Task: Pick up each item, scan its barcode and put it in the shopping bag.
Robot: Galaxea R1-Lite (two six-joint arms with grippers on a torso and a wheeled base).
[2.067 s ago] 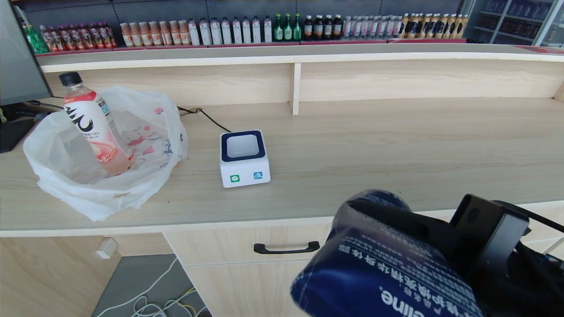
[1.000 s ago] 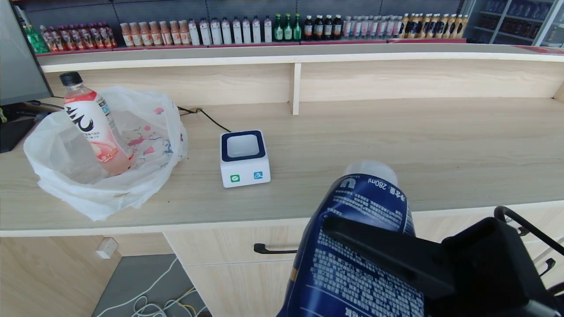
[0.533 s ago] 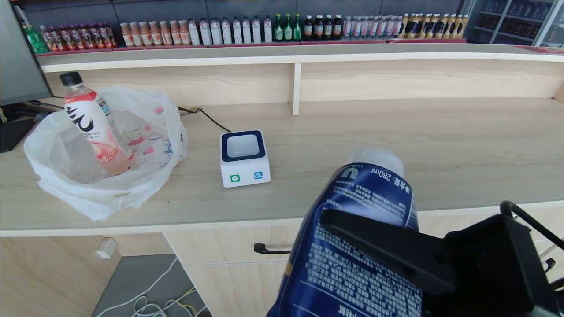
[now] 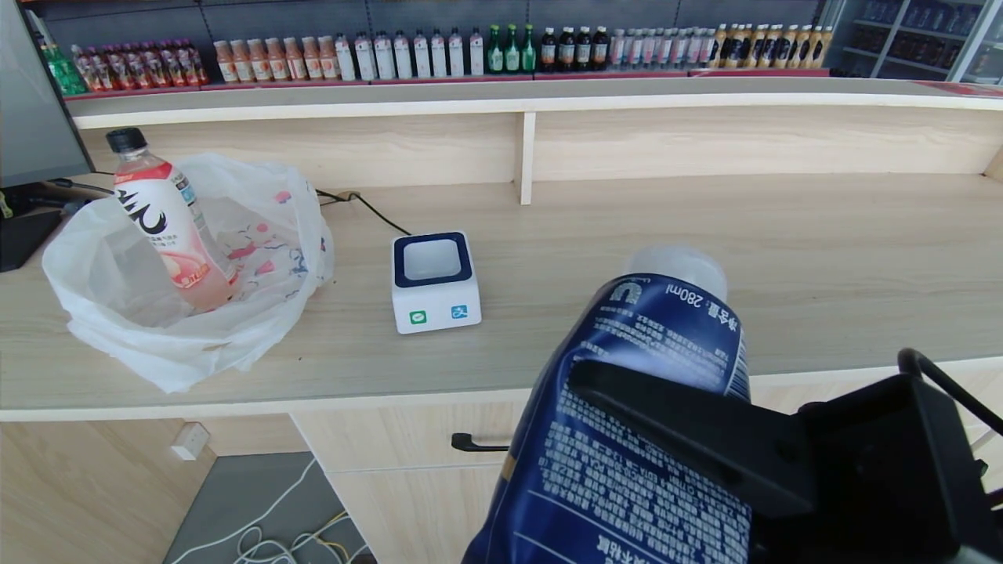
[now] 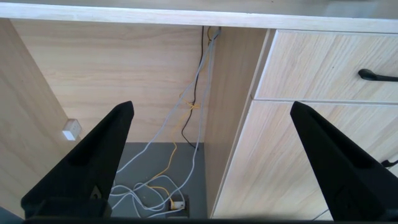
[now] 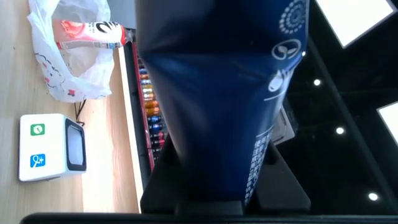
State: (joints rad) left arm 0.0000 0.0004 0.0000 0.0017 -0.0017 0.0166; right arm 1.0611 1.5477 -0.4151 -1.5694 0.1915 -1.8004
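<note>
- Right hand: closed on the blue bottle, one black finger lying across the printed label, the other behind the body.
- Blue bottle: in the air over the near edge of the worktop, tilted, pale cap pointing away from the robot, print side up.
- Scanner: white box with a dark-rimmed window, sits on the worktop left of the blue bottle and apart from it.
- Shopping bag: white plastic, open, at the left end of the worktop. A pink drink bottle stands in it, leaning, black cap up.
- Left hand: fingers spread wide, holding nothing, back from the near edge of the worktop, at about its height, well away from the drawer handle.
</note>
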